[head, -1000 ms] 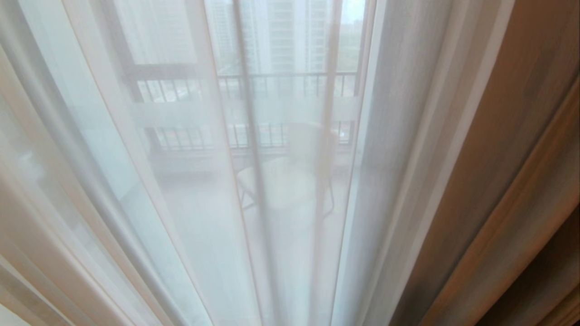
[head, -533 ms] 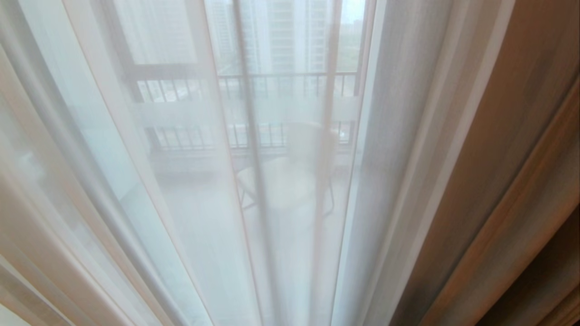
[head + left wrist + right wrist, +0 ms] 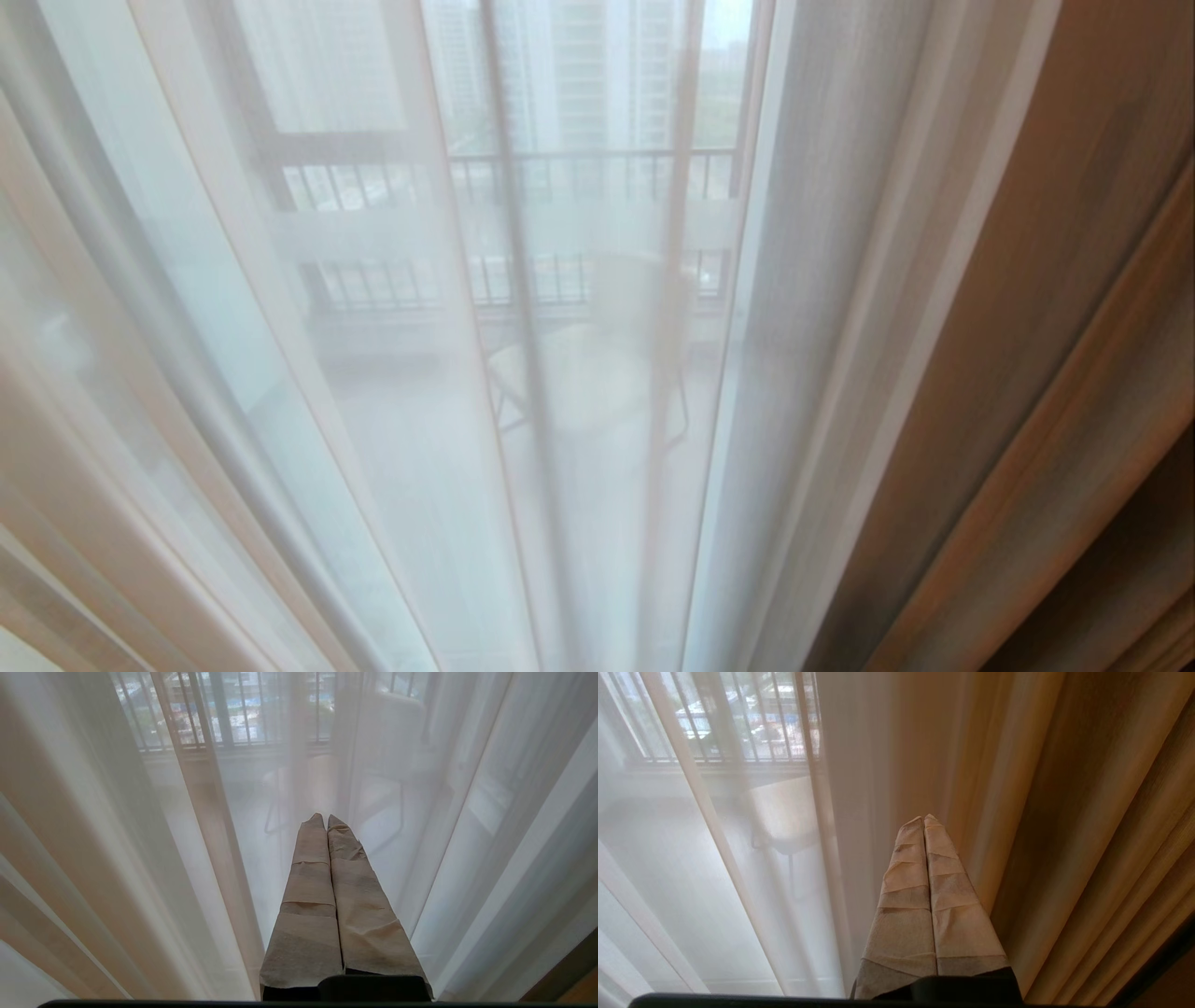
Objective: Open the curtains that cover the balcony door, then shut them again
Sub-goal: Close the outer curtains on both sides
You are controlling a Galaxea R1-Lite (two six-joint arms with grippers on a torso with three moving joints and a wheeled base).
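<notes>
The curtains fill the head view: a sheer white layer [image 3: 420,467] hangs across the middle and left, and a beige-tan drape [image 3: 1055,327] hangs in folds on the right. Through the sheer, the balcony door's glass with its frosted band [image 3: 579,224] shows dimly. Neither arm is in the head view. In the left wrist view my left gripper [image 3: 325,817], its fingers wrapped in tan tape, is shut and empty, pointing at the sheer layer [image 3: 140,858]. My right gripper [image 3: 923,819] is likewise shut on nothing, its tips in front of where the sheer [image 3: 691,882] meets the tan drape [image 3: 1064,812].
Beyond the glass a pale chair [image 3: 583,373] stands on the balcony floor, in front of a barred railing [image 3: 579,168], with tall buildings behind. More folds of the tan drape run down to the lower right corner [image 3: 1120,579].
</notes>
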